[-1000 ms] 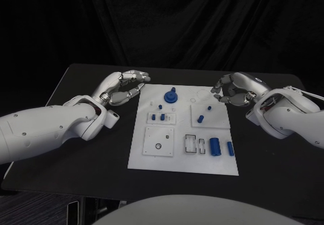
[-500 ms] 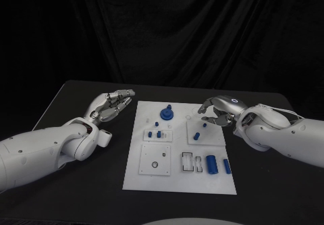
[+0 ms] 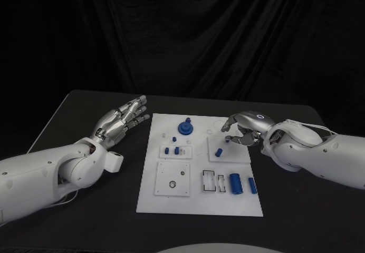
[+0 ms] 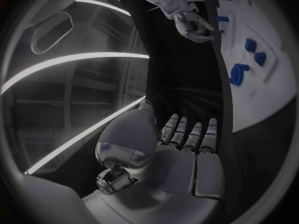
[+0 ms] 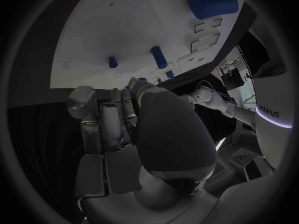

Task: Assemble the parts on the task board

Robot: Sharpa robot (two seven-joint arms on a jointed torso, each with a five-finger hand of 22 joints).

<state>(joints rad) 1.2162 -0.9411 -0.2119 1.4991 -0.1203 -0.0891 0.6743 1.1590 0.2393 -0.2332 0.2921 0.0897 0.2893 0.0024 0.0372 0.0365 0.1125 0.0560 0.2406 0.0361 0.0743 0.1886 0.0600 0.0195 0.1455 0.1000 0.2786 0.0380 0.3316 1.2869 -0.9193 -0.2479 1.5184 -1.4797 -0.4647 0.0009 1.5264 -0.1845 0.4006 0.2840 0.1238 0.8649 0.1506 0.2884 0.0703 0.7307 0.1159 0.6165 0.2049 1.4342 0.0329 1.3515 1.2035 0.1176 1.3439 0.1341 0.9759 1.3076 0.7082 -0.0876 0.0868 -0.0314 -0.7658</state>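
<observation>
black cloth hangs behind a black table (image 3: pixel 84 105), and a white task board (image 3: pixel 199 203) lies flat at its centre.

right hand (image 3: pixel 245 128): it hovers over the board's far right corner, knuckles up, fingers curled downward and inward. whether anything sits between the fingertips cannot be told. a small blue peg (image 3: pixel 227 139) stands just below the fingertips, and a short blue pin (image 3: pixel 218 153) lies tilted just nearer the robot.

left hand (image 3: pixel 122 119): released, fingers straight and close together, pointing away from the robot. it hangs off the board's left edge, over bare table, touching nothing. the left wrist view confirms flat, unloaded fingers (image 4: pixel 189 137).

outward on the board: a round blue knob (image 3: pixel 185 126) stands near the far edge; two small blue pegs (image 3: pixel 172 151) sit in a raised plate at mid-left; a large blue cylinder (image 3: pixel 236 183) and a slimmer blue bar (image 3: pixel 251 185) lie near the right edge, beside empty rectangular slots (image 3: pixel 212 181).

handling judgement: the parts look like rigid, light moulded plastic with smooth surfaces, so they should resist squeezing but may slip or roll. take the small peg by its sides near the top, between opposing fingertips, keeping it upright. take the cylinder across its middle, since it will roll if nudged at one end.
</observation>
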